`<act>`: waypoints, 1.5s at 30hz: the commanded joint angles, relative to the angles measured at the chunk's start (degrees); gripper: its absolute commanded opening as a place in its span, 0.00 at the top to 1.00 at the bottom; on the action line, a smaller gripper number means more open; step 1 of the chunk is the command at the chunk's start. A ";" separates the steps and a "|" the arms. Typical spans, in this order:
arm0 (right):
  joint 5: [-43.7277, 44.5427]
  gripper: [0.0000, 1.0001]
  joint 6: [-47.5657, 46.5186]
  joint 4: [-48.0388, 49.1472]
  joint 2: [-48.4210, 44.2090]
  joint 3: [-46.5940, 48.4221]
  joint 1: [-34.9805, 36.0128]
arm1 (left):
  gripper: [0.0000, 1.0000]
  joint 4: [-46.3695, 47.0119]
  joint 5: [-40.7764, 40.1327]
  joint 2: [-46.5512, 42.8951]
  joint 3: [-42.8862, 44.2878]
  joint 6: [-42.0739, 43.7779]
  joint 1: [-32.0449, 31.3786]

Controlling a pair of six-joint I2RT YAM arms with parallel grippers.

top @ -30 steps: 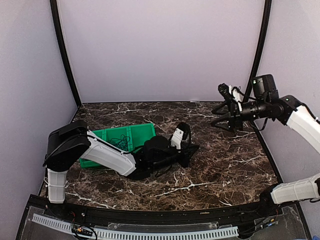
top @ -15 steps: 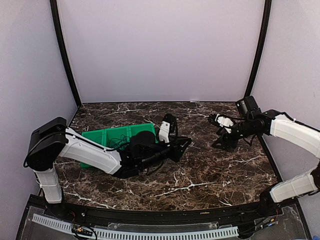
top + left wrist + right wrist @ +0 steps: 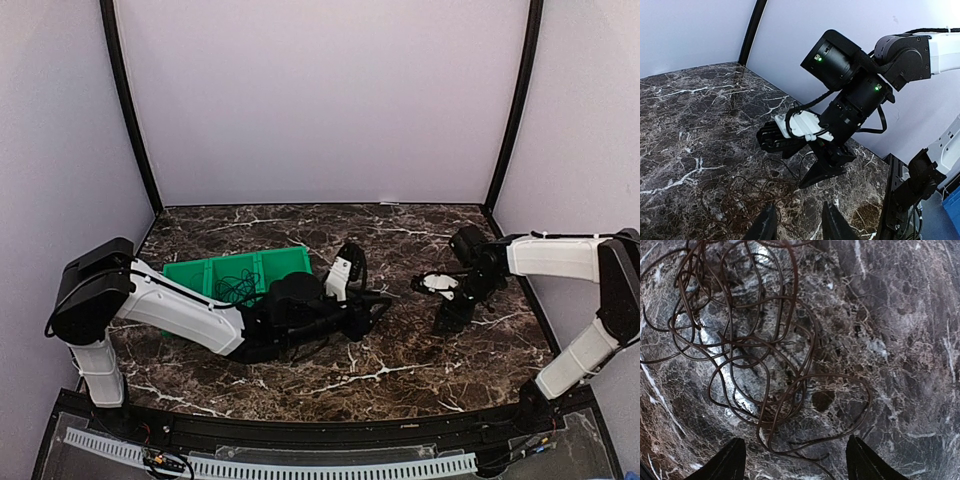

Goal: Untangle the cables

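A dark marble worktop [image 3: 300,225] veined in white sits inside pale lilac walls [image 3: 320,100] with black corner posts [image 3: 128,110]. A green bin [image 3: 280,258] stands on it, with a thin dark cable bunch [image 3: 238,285] inside. Well right of the bin, the brown cable [image 3: 755,355] lies in loose loops on the marble. The right fingers [image 3: 732,462] hang spread wide over it, gripping nothing. The left fingers [image 3: 766,227], between bin and loops, are partly apart and empty.
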 commanded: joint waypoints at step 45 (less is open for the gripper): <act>-11.56 1.00 0.04 -13.49 -20.68 20.55 11.31 | 0.42 12.31 10.88 4.81 10.37 1.96 -1.27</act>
